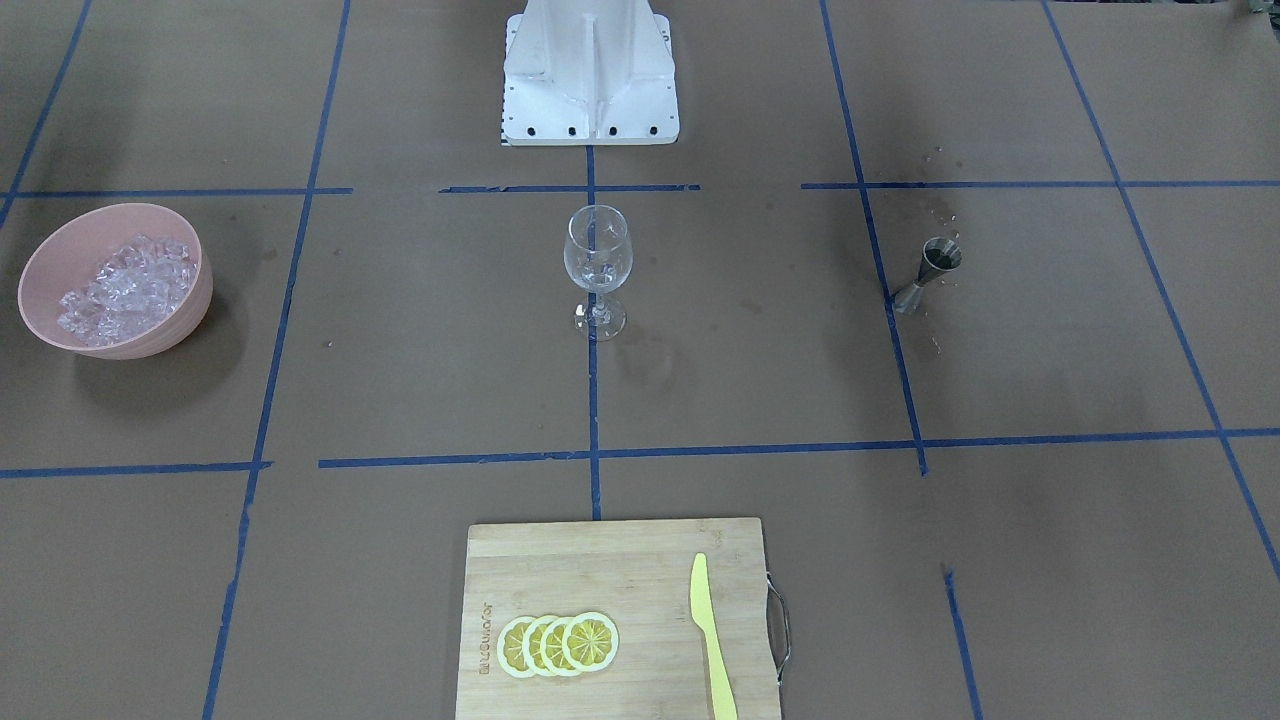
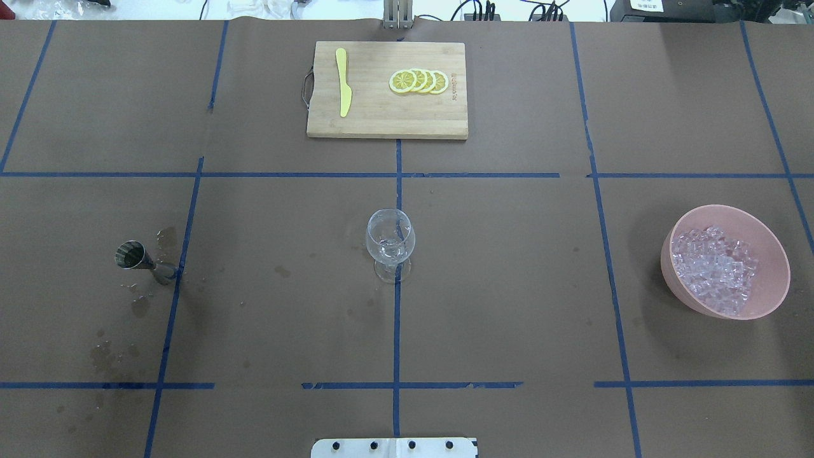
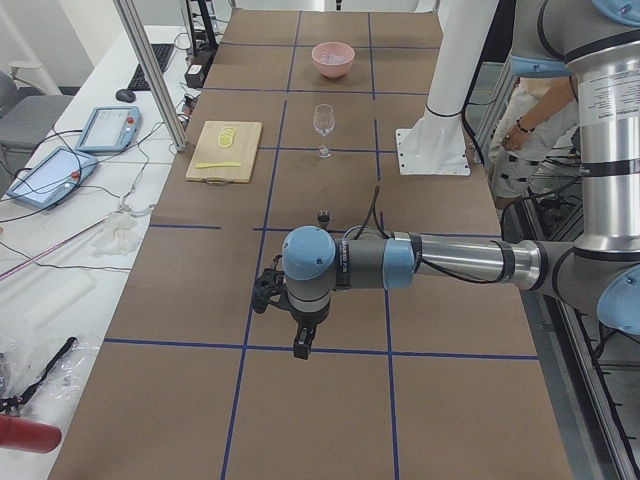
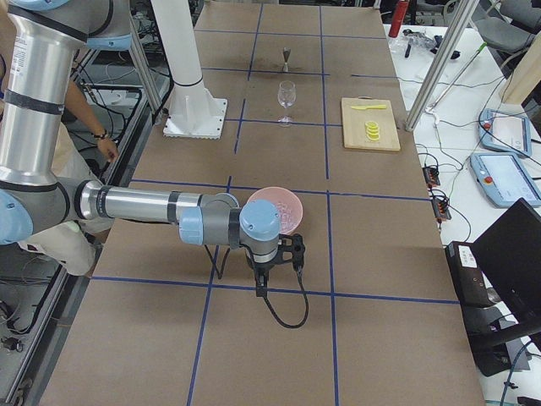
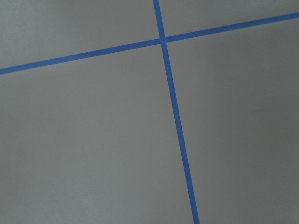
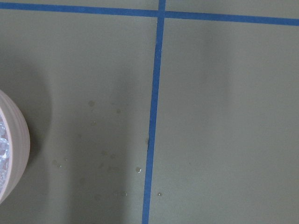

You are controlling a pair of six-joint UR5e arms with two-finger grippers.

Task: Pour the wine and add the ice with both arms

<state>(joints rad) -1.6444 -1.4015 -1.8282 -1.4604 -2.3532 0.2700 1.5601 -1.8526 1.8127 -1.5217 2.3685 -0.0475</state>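
A clear stemmed wine glass (image 1: 597,262) (image 2: 390,238) stands upright at the table's middle. A small steel jigger (image 1: 930,272) (image 2: 137,257) stands on the robot's left side, its top cup dark inside. A pink bowl (image 1: 190,300) (image 2: 668,245) full of ice cubes (image 1: 125,285) (image 2: 715,267) sits on the robot's right side. My left gripper (image 3: 301,345) hangs over bare table beyond the jigger (image 3: 323,215). My right gripper (image 4: 260,283) hangs just outside the bowl (image 4: 275,210). Both are wide open. The bowl's edge (image 6: 11,154) shows in the right wrist view.
A wooden cutting board (image 2: 386,121) with lemon slices (image 2: 420,81) and a yellow knife (image 2: 343,89) lies at the table's far side. Wet spots (image 2: 140,305) surround the jigger. The white pedestal base (image 1: 590,80) stands behind the glass. A person (image 3: 525,150) stands behind the robot.
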